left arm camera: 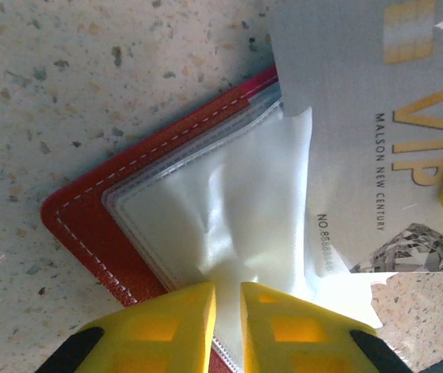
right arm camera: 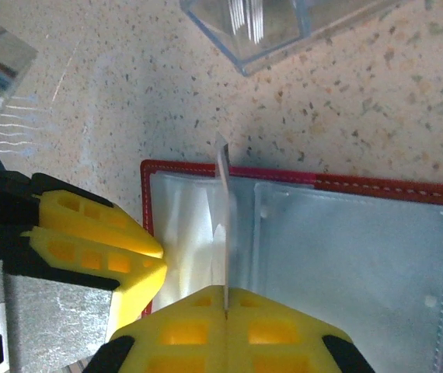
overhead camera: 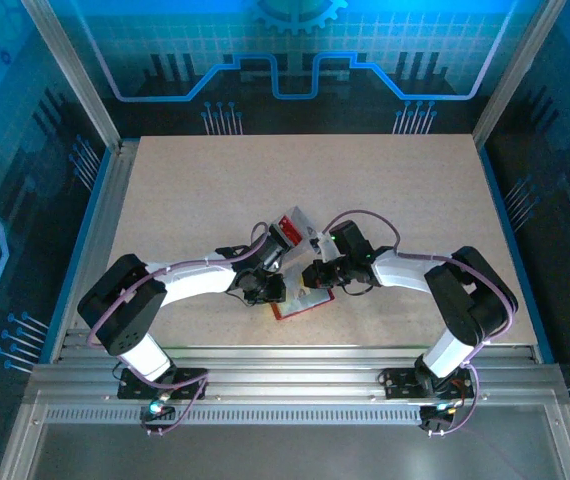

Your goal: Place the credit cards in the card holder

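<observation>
The credit card (left arm camera: pixel 361 93) — a thin pale grey rectangle printed VIP — stands on edge over the red stitched folding card holder (left arm camera: pixel 89 225), which lies open on the speckled table (left arm camera: pixel 66 78) between the two arms. The right gripper (right arm camera: pixel 226 299) pinches the card by one edge to steer it in. The left gripper (left arm camera: pixel 228 299) is part open at a clear plastic sleeve (left arm camera: pixel 237 210), not yet clamped on it — likely to open the pocket's mouth.

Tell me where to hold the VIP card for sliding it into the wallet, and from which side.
Pinch the card across its flat faces at the edge away from the wallet, coming from above, as the right hand does. It stands on edge over the sleeve at the left hand's part-open fingers, so the lower edge should stay free to slide in.
</observation>
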